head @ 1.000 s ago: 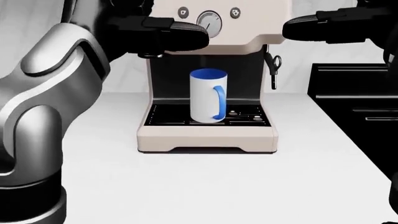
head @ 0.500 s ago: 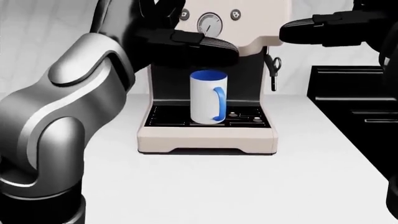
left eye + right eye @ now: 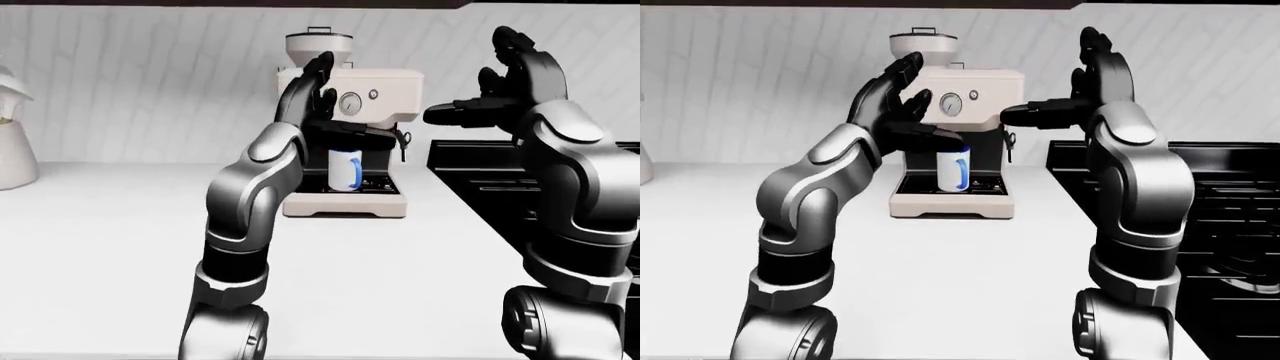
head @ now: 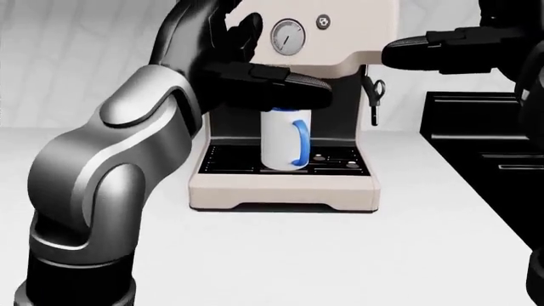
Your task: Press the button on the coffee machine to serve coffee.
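Note:
A beige coffee machine stands on the white counter, in the middle of the head view. Its top panel shows a round gauge and a right button; my left hand hides the panel's left part. A white mug with a blue handle stands on the drip tray under the spout. My left hand is open with fingers spread, raised against the machine's upper left, its thumb reaching over the mug. My right hand is open and empty, up at the machine's right, apart from it.
A black stove adjoins the counter on the right. A white appliance stands far left in the left-eye view. A white panelled wall runs behind the machine.
My left arm has come down and swung right toward the machine's top panel, now covering the left button. The right hand has barely moved. The mug is unmoved.

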